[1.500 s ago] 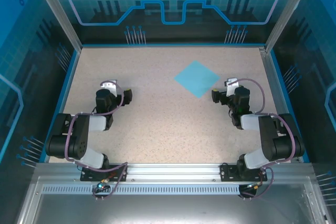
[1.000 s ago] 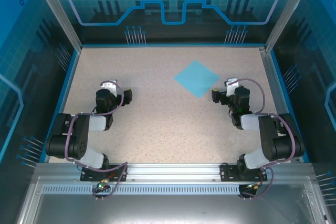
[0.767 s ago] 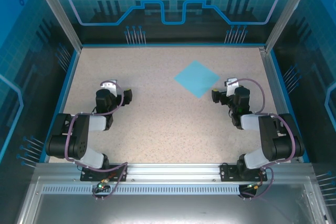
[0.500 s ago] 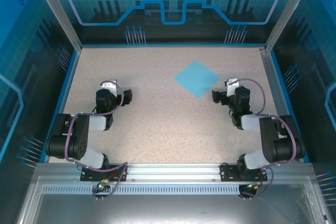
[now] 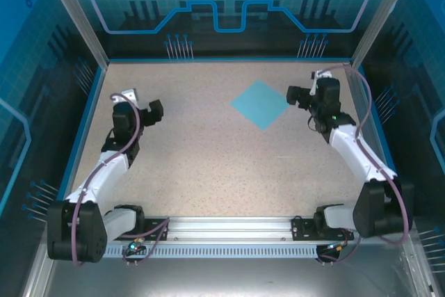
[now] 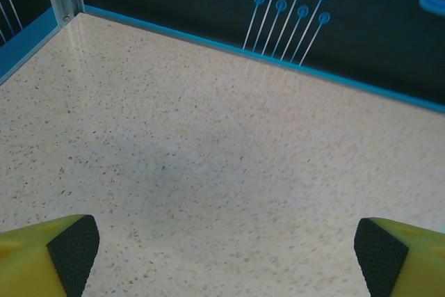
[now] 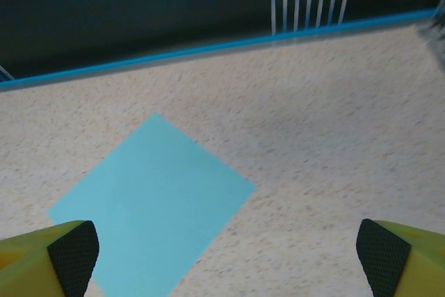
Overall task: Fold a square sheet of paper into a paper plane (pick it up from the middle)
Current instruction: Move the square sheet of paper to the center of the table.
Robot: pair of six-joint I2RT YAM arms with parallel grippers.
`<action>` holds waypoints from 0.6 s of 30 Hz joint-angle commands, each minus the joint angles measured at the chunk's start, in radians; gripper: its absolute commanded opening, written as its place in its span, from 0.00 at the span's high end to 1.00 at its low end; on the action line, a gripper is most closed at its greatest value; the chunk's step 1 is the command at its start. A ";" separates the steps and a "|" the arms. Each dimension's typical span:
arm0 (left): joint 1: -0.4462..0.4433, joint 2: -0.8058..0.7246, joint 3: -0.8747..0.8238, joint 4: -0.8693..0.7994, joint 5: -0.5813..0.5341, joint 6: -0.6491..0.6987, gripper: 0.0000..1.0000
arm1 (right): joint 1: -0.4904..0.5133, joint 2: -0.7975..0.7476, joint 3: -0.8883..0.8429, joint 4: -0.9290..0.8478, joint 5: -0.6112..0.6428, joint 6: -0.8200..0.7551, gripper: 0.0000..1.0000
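Note:
The square sheet of paper [image 5: 260, 104] is light cyan and lies flat on the speckled table, turned like a diamond, right of centre toward the back. It has no folds, and the paper plane is out of view. My right gripper [image 5: 309, 95] hovers just right of the sheet, open with nothing between its fingers. In the right wrist view the sheet [image 7: 149, 203] lies ahead and to the left of the open right gripper [image 7: 229, 255]. My left gripper [image 5: 139, 104] is open over bare table at the far left, well away from the sheet. The left wrist view has the left gripper [image 6: 226, 255] above speckled table.
A blue-edged wall [image 5: 222, 59] closes the back of the table, with aluminium posts [image 5: 76, 15] at the corners. The back wall's blue edge [image 6: 278, 60] runs close ahead of the left gripper. A metal rail [image 5: 222, 227] runs along the near edge by the arm bases.
Both arms have lifted their grippers higher above the table. The left gripper went up and left; the right gripper went up beside the sheet's right corner. The sheet has not moved.

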 commanded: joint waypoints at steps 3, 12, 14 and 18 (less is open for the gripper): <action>-0.006 -0.065 0.118 -0.351 0.041 -0.150 0.01 | 0.066 0.264 0.203 -0.257 -0.192 0.154 0.01; -0.006 -0.063 0.195 -0.474 0.137 -0.140 0.02 | 0.143 0.658 0.545 -0.326 -0.274 0.210 0.01; -0.006 -0.063 0.188 -0.463 0.139 -0.142 0.02 | 0.148 0.717 0.602 -0.354 -0.268 0.222 0.01; -0.006 -0.060 0.186 -0.466 0.141 -0.137 0.02 | 0.154 0.810 0.679 -0.412 -0.236 0.253 0.01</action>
